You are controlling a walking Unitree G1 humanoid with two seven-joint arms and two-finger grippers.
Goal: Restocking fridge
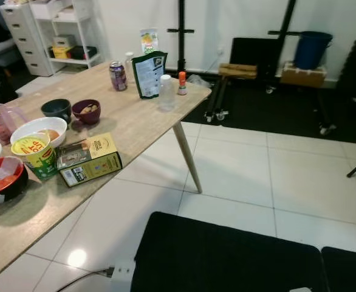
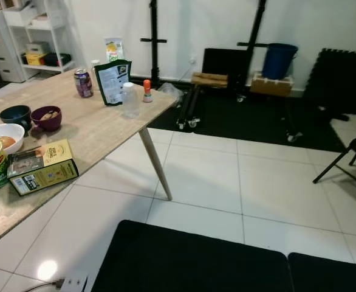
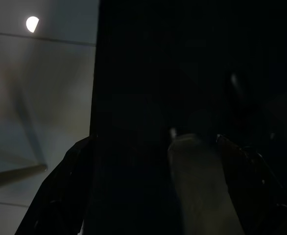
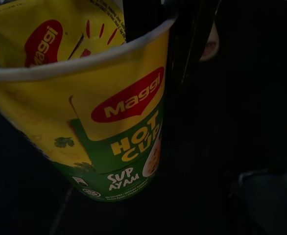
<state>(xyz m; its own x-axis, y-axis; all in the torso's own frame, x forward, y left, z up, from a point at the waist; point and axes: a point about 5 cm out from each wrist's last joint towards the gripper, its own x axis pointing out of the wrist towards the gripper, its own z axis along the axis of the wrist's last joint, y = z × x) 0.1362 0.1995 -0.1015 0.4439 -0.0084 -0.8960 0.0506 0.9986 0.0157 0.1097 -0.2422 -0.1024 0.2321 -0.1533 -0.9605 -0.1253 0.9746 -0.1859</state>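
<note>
Right gripper [image 4: 148,58] gripping a yellow-green Maggi noodle cup [image 4: 109,112] by its rim, left gripper [image 3: 148,186] hanging in shade, grip impossible to tell, another noodle cup [image 1: 37,155] sitting on the wooden table [image 1: 135,121] beside a yellow box [image 1: 90,159], dark pouch [image 1: 148,74] standing farther back.

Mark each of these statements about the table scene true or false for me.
1. The yellow rectangular cardboard box lies flat on the light wooden table. True.
2. The purple drink can stands right beside that box. False: it stands at the far end, near the dark green pouch.
3. The maroon bowl and the dark teal bowl sit side by side. True.
4. The clear plastic bottle lies on its side. False: it stands upright.
5. The blue bucket is on the table. False: it is by the far wall.
</note>
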